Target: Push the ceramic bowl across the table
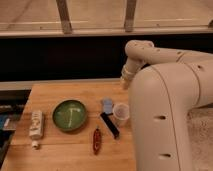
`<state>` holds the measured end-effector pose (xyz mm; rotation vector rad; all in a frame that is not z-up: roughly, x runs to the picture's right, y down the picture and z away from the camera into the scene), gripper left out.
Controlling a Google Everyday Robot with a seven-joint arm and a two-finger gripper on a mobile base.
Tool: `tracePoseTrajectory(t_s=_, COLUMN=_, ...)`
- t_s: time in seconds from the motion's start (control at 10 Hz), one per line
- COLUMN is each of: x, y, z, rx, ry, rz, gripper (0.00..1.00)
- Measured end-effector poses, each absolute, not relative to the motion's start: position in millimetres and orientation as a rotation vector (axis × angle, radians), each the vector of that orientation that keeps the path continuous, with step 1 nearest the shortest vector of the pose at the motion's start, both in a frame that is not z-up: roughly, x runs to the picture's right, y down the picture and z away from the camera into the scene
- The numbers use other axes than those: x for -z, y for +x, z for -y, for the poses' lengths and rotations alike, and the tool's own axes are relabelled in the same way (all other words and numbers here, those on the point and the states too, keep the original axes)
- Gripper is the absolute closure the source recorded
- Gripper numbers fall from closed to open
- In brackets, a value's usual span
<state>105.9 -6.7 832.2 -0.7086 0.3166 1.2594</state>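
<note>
looking down across the table [55,154], we saw the ceramic bowl [70,115] sitting upright on the left-centre part of the wooden top, its green inside facing up with pale streaks running across it. it touched none of its neighbours. to its left lay a white bottle [36,124] on its side, its length running from the far side toward the near edge and its cap end nearer to us. to the right of the bowl, near the front, lay a slim red object [96,140], also lengthwise. beyond that a black bar [109,125] lay at a slant, its far end just beside a small blue item [107,104]. a translucent plastic cup [121,113] stood upright just right of the bar and the blue item; we could not tell whether it touched either of them.

the robot's bulky white arm [165,107] filled the right side of the view and covered the right end of the table. from its elbow high at the back, the forearm dropped toward the table's far right edge. we found the gripper [124,83] there, at the lower end of that forearm, above the far edge of the wood and partly hidden by the arm's shell. it was closed, its fingers brought together. it hung behind the cup and well apart from the bowl, with the blue item and the cup lying in front of it.

behind the table ran a dark wall under a pale ledge with two upright posts [63,16]
</note>
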Motion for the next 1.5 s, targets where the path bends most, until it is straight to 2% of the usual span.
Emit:
tracePoseTrajectory(t_s=0.2, x=-833.9, y=61.3, z=4.8, rx=-1.164, ry=-0.758, rz=-0.279, gripper=1.00)
tracePoseTrajectory(t_s=1.0, x=-836.0, y=61.1, z=0.3, rx=-1.145, ry=-0.778, rz=-0.286, gripper=1.00)
tracePoseTrajectory(t_s=1.5, x=-849.3, y=-35.1, z=-32.9, rx=-0.927, ry=-0.883, rz=-0.250, gripper=1.00)
